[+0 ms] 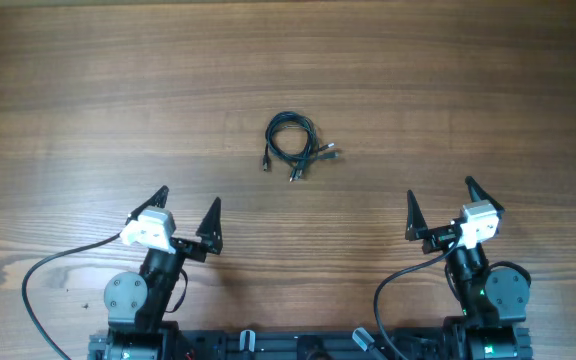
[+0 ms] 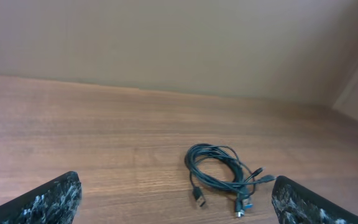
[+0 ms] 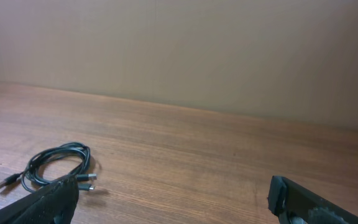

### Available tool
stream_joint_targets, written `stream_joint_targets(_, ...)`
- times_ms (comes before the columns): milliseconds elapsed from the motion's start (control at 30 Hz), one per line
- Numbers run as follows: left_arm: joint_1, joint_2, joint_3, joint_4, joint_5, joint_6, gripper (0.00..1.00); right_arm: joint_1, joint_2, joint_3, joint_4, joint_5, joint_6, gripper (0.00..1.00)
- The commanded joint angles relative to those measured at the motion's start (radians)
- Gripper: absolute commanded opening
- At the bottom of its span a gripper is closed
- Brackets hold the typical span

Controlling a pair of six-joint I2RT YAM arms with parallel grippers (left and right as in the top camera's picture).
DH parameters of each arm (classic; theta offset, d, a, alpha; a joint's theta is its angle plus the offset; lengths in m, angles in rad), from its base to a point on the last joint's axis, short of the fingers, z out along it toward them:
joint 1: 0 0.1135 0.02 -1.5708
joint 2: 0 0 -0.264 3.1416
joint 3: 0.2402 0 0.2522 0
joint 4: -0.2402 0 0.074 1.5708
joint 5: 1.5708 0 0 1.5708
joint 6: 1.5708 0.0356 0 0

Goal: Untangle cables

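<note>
Overhead: cables (image 1: pixel 291 143) coiled mid-table, well apart from both gaping claws.

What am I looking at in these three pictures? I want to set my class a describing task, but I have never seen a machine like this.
It is a robot with two arms at a wooden table. One picture looks down from above; the other two come from small cameras on each wrist, so the dark shapes at their lower corners are that arm's own fingers. The left gripper and the right gripper are both open and hold nothing. On the table, between and beyond them, lies a small coiled bundle of thin black cables with plug ends sticking out. Neither gripper touches it.
</note>
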Motion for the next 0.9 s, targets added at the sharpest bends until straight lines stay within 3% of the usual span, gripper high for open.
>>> stream_joint_targets(0,0.003,0.007,0.053,-0.01,0.015,-0.051,1.0,-0.004,-0.006,-0.001,0.003,0.01,0.006,1.0)
stream_joint_targets(600,0.003,0.547,0.504,-0.35,-0.008,-0.05,1.0,-0.004,-0.006,-0.001,0.003,0.008,0.013,1.0)
stream_joint_targets(867,0.003,0.725,0.715,-0.56,-0.011,-0.05,1.0,-0.004,-0.006,-0.001,0.003,0.01,0.169,1.0)
